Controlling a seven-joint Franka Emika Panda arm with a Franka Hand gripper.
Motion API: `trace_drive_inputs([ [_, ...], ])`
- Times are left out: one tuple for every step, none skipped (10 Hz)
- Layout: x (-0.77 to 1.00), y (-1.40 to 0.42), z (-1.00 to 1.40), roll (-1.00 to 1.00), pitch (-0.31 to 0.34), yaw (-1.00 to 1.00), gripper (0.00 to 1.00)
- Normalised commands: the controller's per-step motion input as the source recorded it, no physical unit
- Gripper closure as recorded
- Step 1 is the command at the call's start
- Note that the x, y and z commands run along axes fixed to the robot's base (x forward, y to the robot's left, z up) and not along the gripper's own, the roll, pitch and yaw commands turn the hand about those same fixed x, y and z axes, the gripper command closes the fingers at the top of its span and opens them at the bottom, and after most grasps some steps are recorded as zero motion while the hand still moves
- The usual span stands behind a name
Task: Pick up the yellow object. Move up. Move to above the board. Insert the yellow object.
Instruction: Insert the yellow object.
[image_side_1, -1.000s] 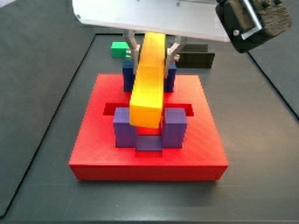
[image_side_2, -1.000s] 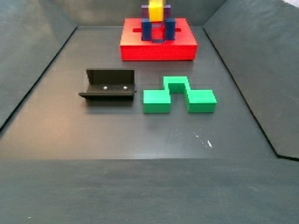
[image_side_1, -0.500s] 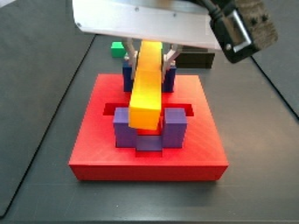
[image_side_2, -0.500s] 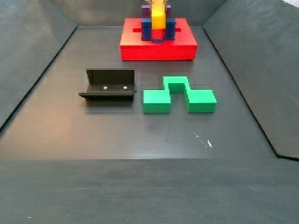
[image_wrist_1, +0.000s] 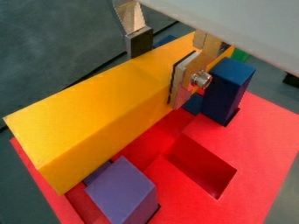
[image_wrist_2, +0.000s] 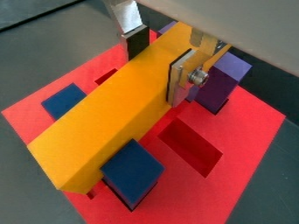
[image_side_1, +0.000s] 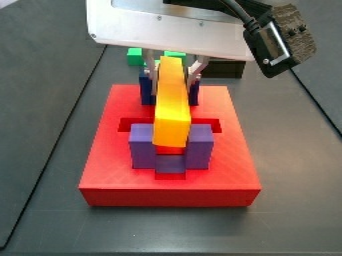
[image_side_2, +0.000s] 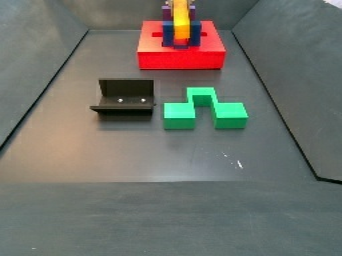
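Both wrist views show the gripper (image_wrist_1: 163, 59) clamping one long yellow-orange plastic bar (image_wrist_1: 100, 109) over one flat red square slab (image_wrist_1: 251, 153), between purple posts (image_side_1: 163, 148). Only a side view shows one green notched block (image_side_2: 203, 108) and the fixture (image_side_2: 123, 98) mid-floor.

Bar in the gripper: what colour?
Yellow-orange bar, clamped in the gripper above the red board; clearest in a wrist view.

one yellow bar (image_side_1: 171, 100), one red board (image_side_1: 120, 175), one green block (image_side_2: 203, 107), one fixture (image_side_2: 124, 98), one tool (image_wrist_1: 162, 61)
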Motion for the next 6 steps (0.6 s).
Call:
trace_drive_inputs([
  [0.01,-0.11,0.18,0.27,0.153,-0.02,1.0],
  [0.02,-0.13,0.12,0.3,0.186,-0.12,1.0],
  [0.09,-0.13,0.06,0.31,0.196,-0.13,1.0],
  [0.15,-0.07,0.0,0.22,0.171,-0.12,1.0],
  [0.13,-0.06,0.0,0.21,0.164,-0.12,1.0],
  [0.12,-0.07,0.0,0.21,0.159,-0.12,1.0],
])
